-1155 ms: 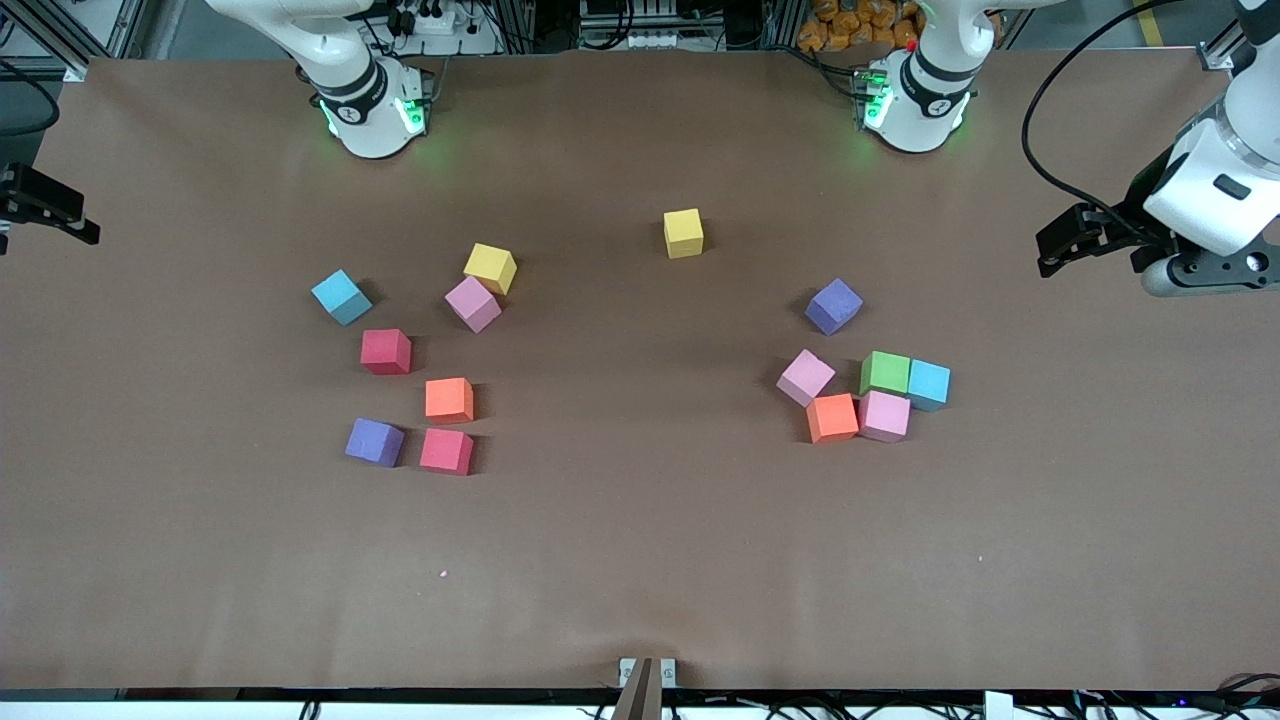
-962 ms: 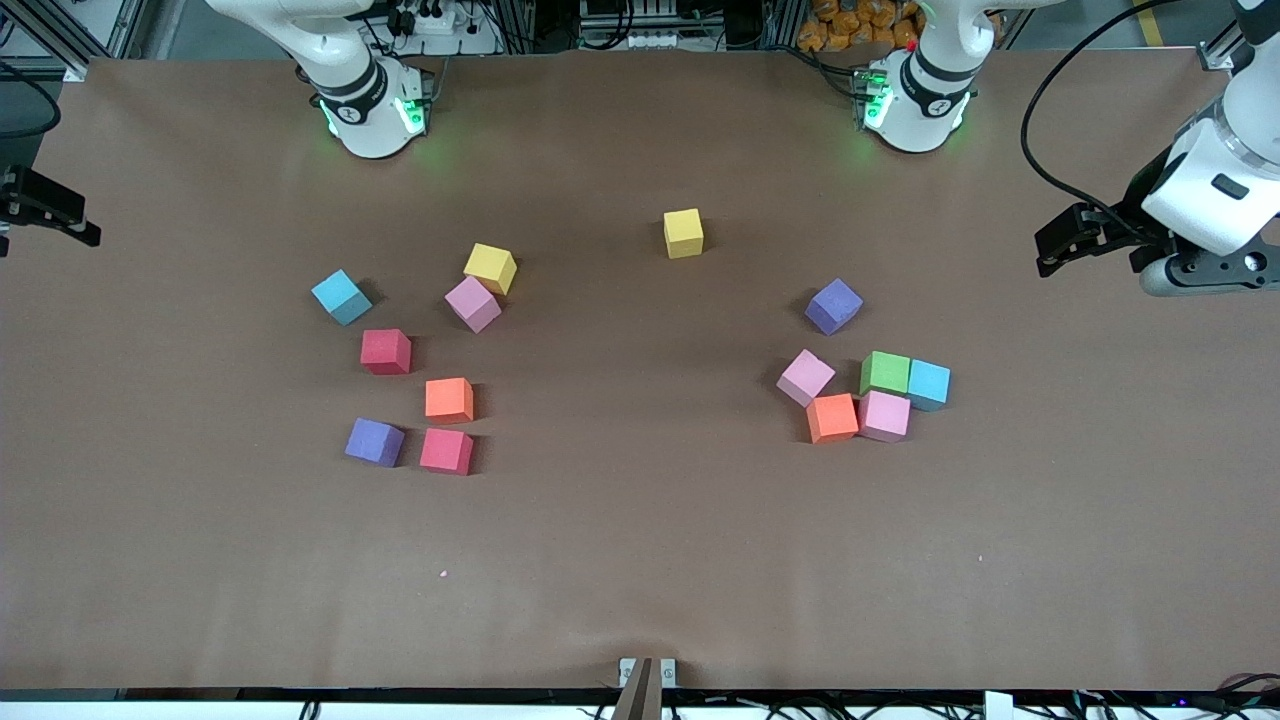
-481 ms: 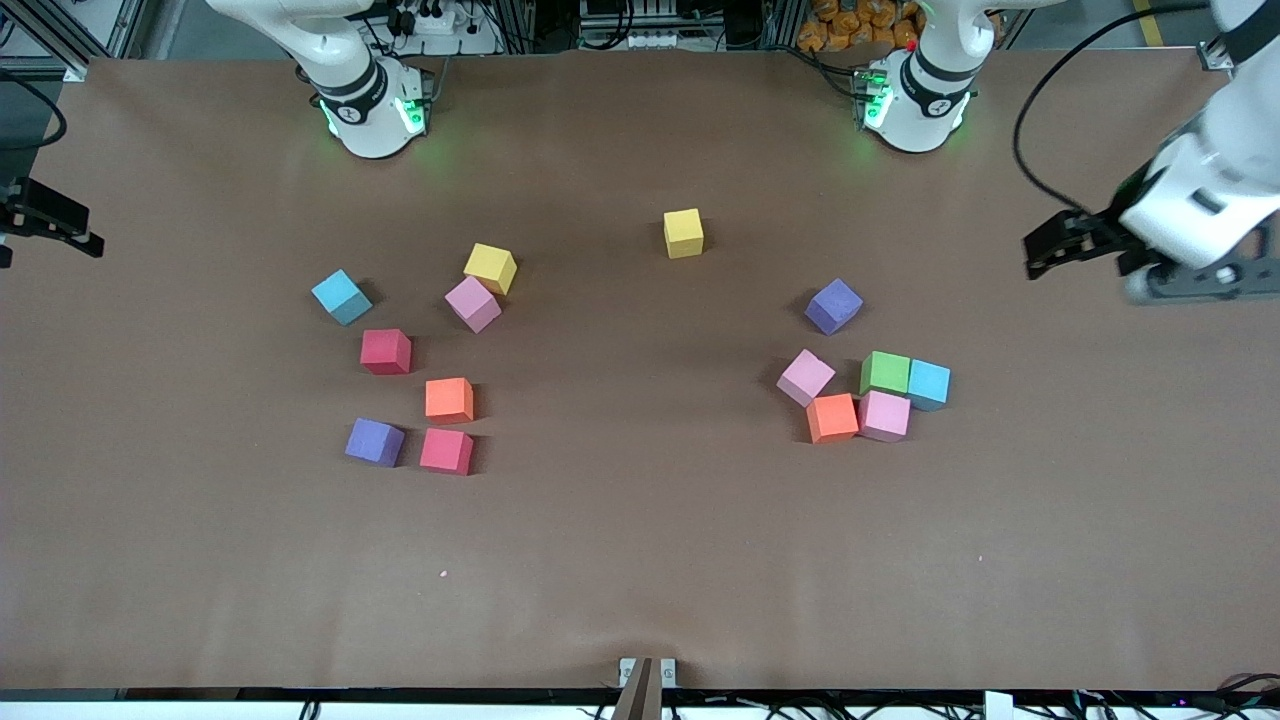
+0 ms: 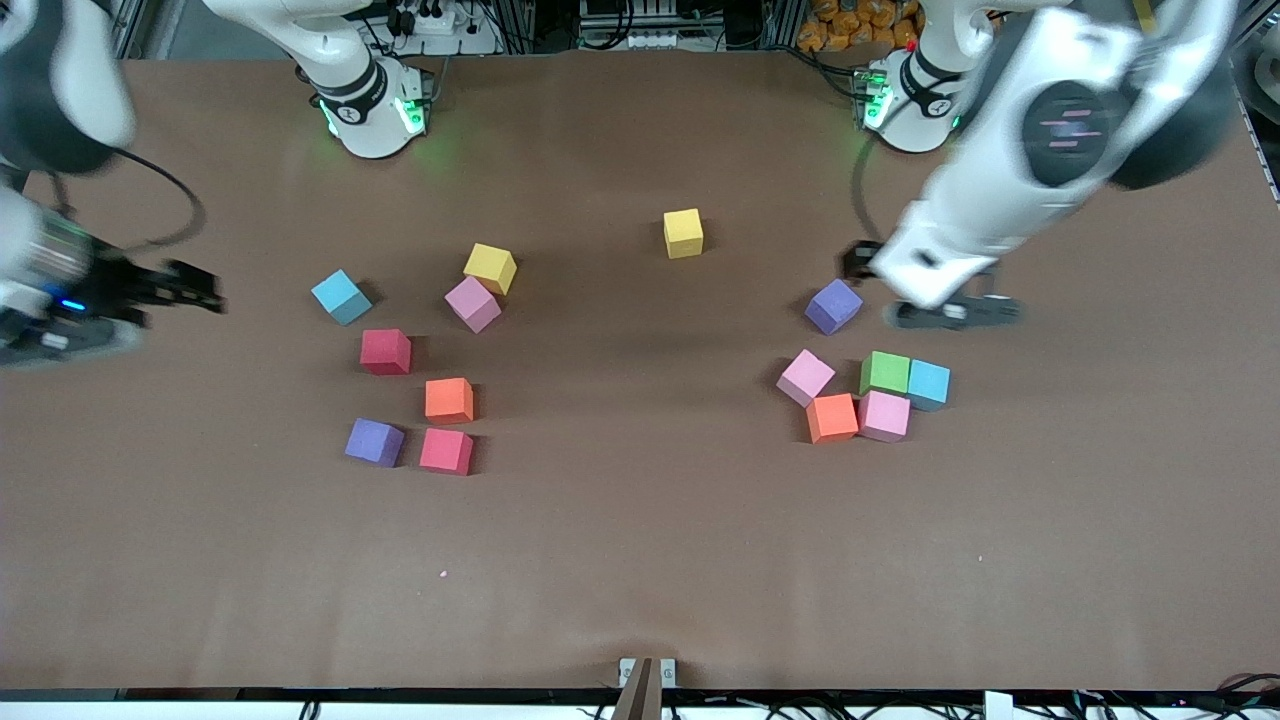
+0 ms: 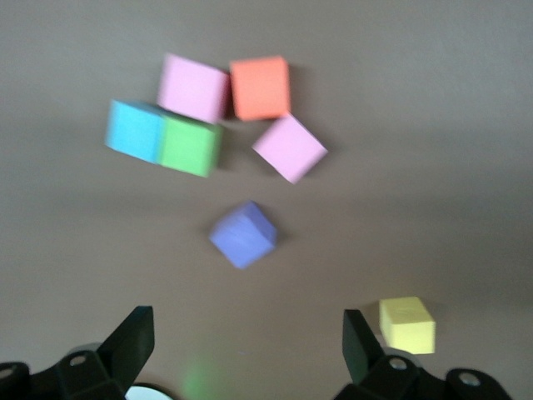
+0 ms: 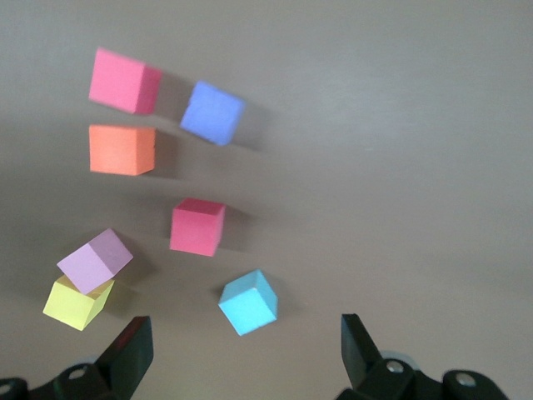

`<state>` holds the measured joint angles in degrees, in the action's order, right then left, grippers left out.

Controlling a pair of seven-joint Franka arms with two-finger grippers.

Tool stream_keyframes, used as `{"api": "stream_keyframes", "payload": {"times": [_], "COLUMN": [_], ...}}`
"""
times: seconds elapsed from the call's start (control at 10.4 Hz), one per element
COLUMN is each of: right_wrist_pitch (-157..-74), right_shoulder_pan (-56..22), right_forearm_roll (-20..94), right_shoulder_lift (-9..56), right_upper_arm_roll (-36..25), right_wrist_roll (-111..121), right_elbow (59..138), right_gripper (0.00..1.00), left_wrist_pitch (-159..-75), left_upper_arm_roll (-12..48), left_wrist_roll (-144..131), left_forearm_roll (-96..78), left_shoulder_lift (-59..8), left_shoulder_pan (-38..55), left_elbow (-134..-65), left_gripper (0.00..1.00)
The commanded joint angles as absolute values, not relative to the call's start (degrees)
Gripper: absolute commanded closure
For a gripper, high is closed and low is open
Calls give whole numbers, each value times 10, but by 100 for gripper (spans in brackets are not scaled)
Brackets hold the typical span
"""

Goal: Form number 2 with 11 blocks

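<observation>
The blocks lie loose in two clusters, and no number 2 shows on the table. Toward the left arm's end are a purple block [image 4: 833, 305], two pink ones [image 4: 805, 377] [image 4: 885, 415], an orange one [image 4: 832, 417] and a green one [image 4: 885, 373]. My left gripper [image 4: 858, 260] [image 5: 247, 333] hangs open and empty beside that purple block [image 5: 242, 234]. Toward the right arm's end lie yellow [image 4: 490, 268], pink [image 4: 472, 303], red [image 4: 386, 351] [image 4: 446, 450], orange [image 4: 449, 400] and purple [image 4: 374, 441] blocks. My right gripper [image 4: 200, 293] [image 6: 243, 343] is open and empty, short of this cluster. One yellow block [image 4: 683, 232] sits alone mid-table.
A light-blue cube [image 4: 340, 296] [image 6: 248, 302] lies at the edge of the right arm's cluster, closest to my right gripper. Another light-blue cube [image 4: 929, 384] touches the green block. A small metal bracket [image 4: 647, 672] sits at the table's near edge.
Both arms have swung in from the table's ends toward the middle. The left gripper has arrived beside the purple block; the right has come in toward the light-blue cube. No block moved.
</observation>
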<state>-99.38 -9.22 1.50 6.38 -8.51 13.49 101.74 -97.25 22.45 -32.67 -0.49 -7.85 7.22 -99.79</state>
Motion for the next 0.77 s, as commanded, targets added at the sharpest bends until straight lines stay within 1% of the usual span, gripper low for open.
{"api": "stream_keyframes", "payload": {"times": [0.0, 0.1, 0.19, 0.38, 0.48, 0.58, 0.67], "right_wrist_pitch": [-1022, -1039, -1065, -1127, -1180, -1206, -1222], "right_shoulder_pan": [-149, -169, -196, -218, -221, -230, -249], "right_forearm_roll": [18, 18, 18, 18, 18, 20, 32], "right_shoulder_lift": [117, 133, 133, 116, 96, 81, 73], "right_upper_arm_roll": [-86, -86, -86, -86, -85, -84, -84], "right_wrist_roll": [122, 78, 28, -79, -176, -251, -311], "right_elbow": [1019, 1026, 1056, 1151, 1219, 1256, 1277], "right_gripper": [0, 0, 0, 0, 0, 0, 0], "left_wrist_pitch": [-1050, -1078, -1111, -1184, -1247, -1305, -1345], "left_upper_arm_roll": [296, 320, 349, 398, 424, 427, 427], "left_wrist_roll": [-409, -425, -443, -505, -551, -598, -639], "left_forearm_roll": [-11, -10, -11, -11, -11, -11, -9], "left_shoulder_lift": [-55, -55, -56, -63, -76, -89, -109], "left_shoulder_pan": [68, 69, 69, 69, 77, 106, 128], "left_elbow": [-1094, -1120, -1153, -1213, -1252, -1282, -1295], "left_gripper": [0, 0, 0, 0, 0, 0, 0]}}
